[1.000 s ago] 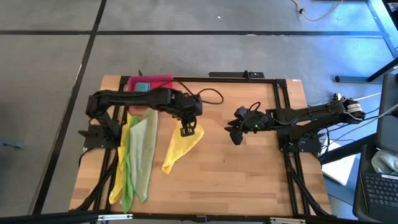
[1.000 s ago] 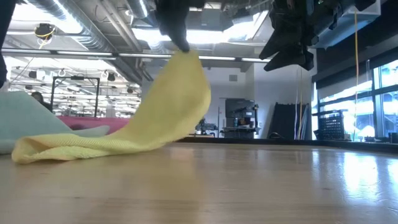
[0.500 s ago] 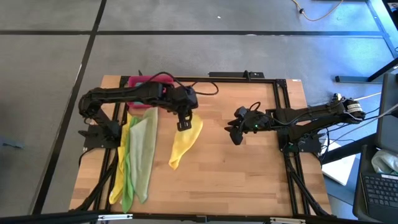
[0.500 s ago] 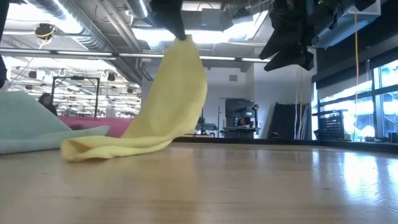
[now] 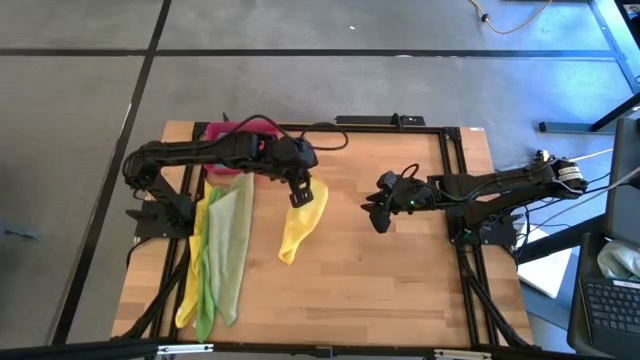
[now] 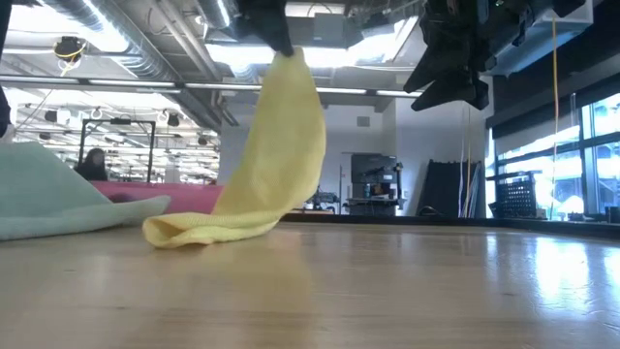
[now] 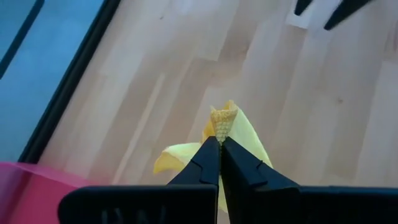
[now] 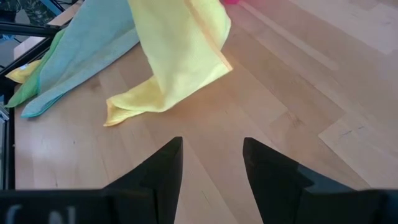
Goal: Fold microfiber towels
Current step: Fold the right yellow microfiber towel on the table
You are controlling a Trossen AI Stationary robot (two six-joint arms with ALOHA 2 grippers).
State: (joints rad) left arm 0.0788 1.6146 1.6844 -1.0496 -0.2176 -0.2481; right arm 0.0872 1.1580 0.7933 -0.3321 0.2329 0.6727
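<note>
Wooden table point(image 5: 380, 270) under both arms, bounded by a black frame. Pile of remaining microfiber towels point(image 5: 222, 245) well off to the outer side of the left gripper, along the table's left edge: pale olive-green on top, bright green and yellow edges showing beneath; seen past the lifted cloth in the right wrist view as teal-looking over green and yellow. Pink-red tray point(image 5: 240, 130) just behind the left gripper, at the far edge of the table, partly hidden by the arm. Yellow towel point(image 5: 300, 218) pinched by one corner and hanging straight below the left gripper, lower end bunched in a fold on the wood, nearer the front edge than the jaws; in the low view draped from top of frame down to the table point(image 6: 262, 155). Left gripper point(image 5: 298, 193) raised above the table's middle-left, fingers fully closed on the towel's corner; corner tip visible poking out between the fingertips point(image 7: 222, 121) in the left wrist view. Right gripper point(image 5: 378, 215) hovering well apart from the towel, toward the table's right-centre, fingers spread fairly wide with nothing between them; bare wood visible through the gap in the right wrist view, the yellow towel point(image 8: 180, 56) ahead of it and clear of its fingers point(image 8: 163, 168).
</note>
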